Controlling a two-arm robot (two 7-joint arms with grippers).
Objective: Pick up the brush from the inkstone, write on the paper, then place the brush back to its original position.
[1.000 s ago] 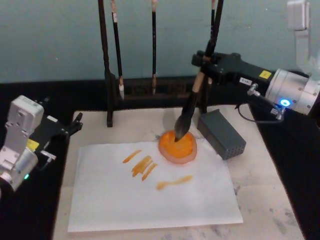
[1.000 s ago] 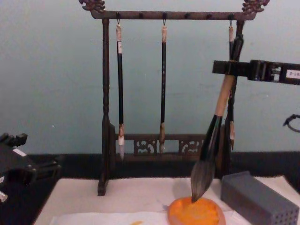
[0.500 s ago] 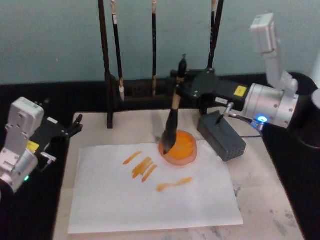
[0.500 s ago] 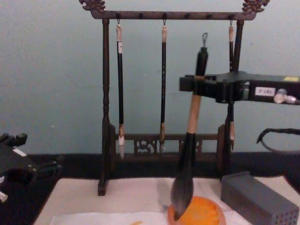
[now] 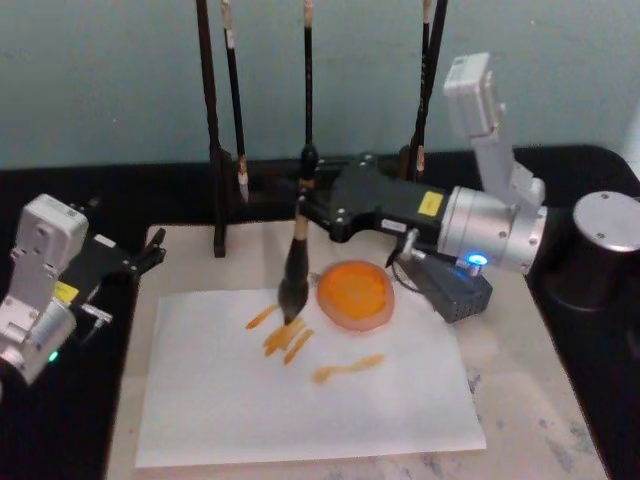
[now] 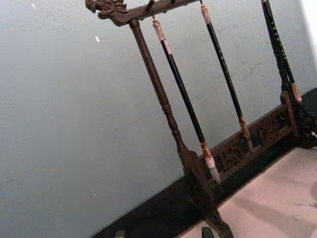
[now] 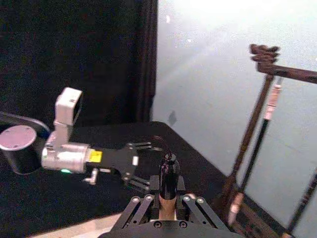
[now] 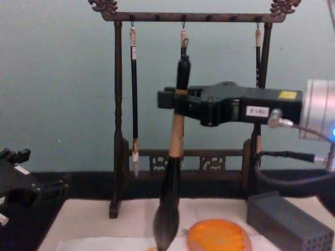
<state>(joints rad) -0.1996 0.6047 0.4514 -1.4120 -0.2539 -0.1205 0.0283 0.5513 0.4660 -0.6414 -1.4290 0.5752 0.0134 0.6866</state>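
Now the brush is being clamped by the right pincer, whose fingers are being pressed narrowly onto the top of the tan handle, just under the black end cap. The brush is being held nearly upright. Its dark bristles are being held above the paper, over the orange strokes just left of the inkstone. The left pincer is being held beside the tabletop's left edge, above black cloth, with its fingers spread and nothing being gripped.

The pale tabletop is being backed by a blue-green wall. At its far edge, three thin brushes are being hung from a dark wooden rack. The paper is being carried across the tabletop's near half. A grey block with small holes is being carried just right of the orange inkstone, which is lying at the paper's far edge.
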